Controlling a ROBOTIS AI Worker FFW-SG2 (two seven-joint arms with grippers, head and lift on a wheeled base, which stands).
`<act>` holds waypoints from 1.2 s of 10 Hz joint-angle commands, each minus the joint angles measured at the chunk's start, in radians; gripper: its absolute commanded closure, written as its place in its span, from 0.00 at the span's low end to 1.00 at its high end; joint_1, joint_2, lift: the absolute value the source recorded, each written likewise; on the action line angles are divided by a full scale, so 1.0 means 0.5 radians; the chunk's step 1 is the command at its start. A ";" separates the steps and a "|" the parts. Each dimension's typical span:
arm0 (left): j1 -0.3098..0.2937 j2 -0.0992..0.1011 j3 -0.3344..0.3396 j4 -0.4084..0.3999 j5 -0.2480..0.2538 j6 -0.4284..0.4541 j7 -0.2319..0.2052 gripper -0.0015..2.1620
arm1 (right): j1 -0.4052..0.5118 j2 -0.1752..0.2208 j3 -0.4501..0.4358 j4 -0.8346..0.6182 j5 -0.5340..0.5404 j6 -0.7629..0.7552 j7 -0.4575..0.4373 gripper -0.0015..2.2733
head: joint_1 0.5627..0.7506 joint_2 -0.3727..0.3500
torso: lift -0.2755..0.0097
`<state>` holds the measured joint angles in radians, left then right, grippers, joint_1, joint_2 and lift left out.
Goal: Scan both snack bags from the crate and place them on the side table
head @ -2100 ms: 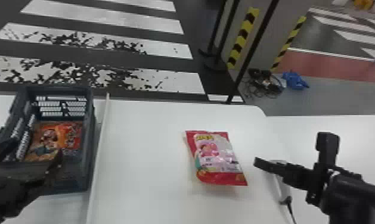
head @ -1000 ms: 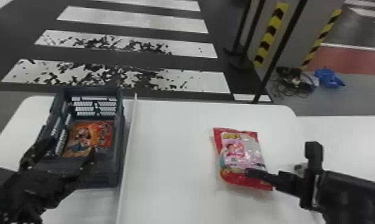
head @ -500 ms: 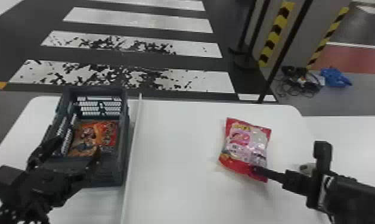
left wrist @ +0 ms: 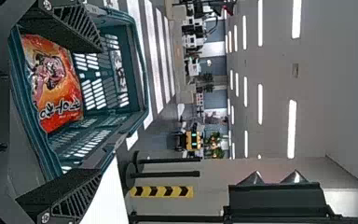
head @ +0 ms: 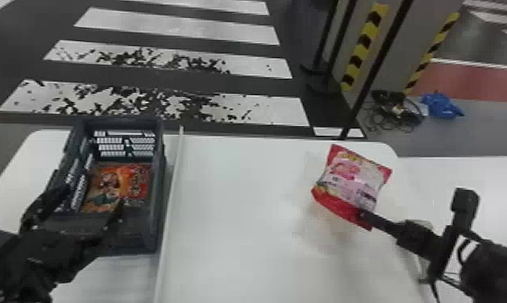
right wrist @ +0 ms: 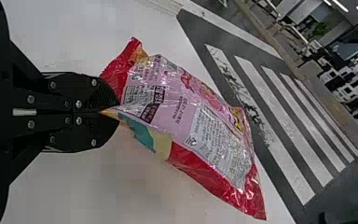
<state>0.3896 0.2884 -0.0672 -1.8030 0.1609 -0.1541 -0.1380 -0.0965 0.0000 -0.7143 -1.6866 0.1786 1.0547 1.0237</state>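
Note:
My right gripper (head: 363,215) is shut on the near corner of a red and pink snack bag (head: 349,181), held tilted above the white table. In the right wrist view the gripper (right wrist: 114,111) pinches the edge of the pink bag (right wrist: 177,107). The orange snack bag (head: 117,185) lies inside the dark crate (head: 156,193) at the left. Over the crate's near end, my left gripper (head: 89,197) stands open with its fingers apart. The left wrist view has the open gripper (left wrist: 91,112) facing the crate (left wrist: 142,70), the orange bag (left wrist: 53,84) lying in it.
A thin white divider (head: 171,201) runs along the table (head: 232,221) right of the crate. Another white surface (head: 486,181) adjoins at the right. Behind the table stand dark posts (head: 375,64); cables (head: 397,111) and a blue bundle (head: 441,105) lie on the floor.
The pink bag, earlier flat on the table, has been gripped by my right gripper and raised with its print tilted. The head view has swung left. My left gripper stays by the crate.

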 commanded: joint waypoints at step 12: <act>0.000 0.000 -0.007 -0.042 0.000 0.000 -0.003 0.04 | -0.187 -0.163 -0.734 0.508 -0.382 -0.957 -0.964 0.99 | 0.70 0.03 | 0.62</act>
<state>0.3896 0.2884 -0.0706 -1.8238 0.1611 -0.1531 -0.1396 -0.1902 -0.0726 -1.0795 -1.4659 -0.0067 0.6164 0.5410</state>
